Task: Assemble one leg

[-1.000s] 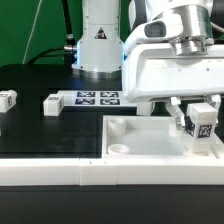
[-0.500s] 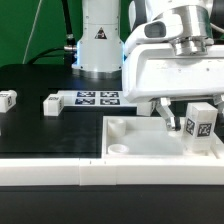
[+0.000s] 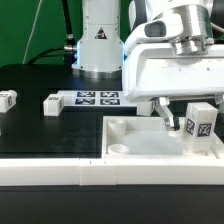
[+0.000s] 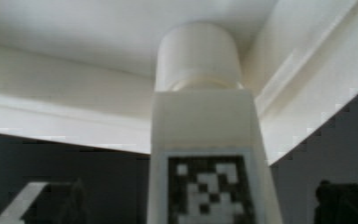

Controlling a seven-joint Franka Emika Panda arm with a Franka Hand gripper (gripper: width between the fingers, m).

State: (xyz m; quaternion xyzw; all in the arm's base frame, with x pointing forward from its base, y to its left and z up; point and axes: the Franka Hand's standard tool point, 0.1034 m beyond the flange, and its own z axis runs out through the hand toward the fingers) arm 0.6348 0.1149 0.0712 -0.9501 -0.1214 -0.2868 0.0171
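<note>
The two-finger gripper (image 3: 185, 115) is spread wide, gripping nothing. The stubby white plastic leg with its marker tag (image 3: 201, 122) stands upright on the big flat white square piece (image 3: 135, 143), probably in its corner socket.

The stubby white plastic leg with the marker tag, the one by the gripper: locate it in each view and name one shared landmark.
Exterior view: the stubby white plastic leg stands upright on the large flat white square piece, at the exterior view's right, beside the open gripper.
Wrist view: the leg fills the centre.
Shared landmark: the black-and-white marker tag on its face.
</note>
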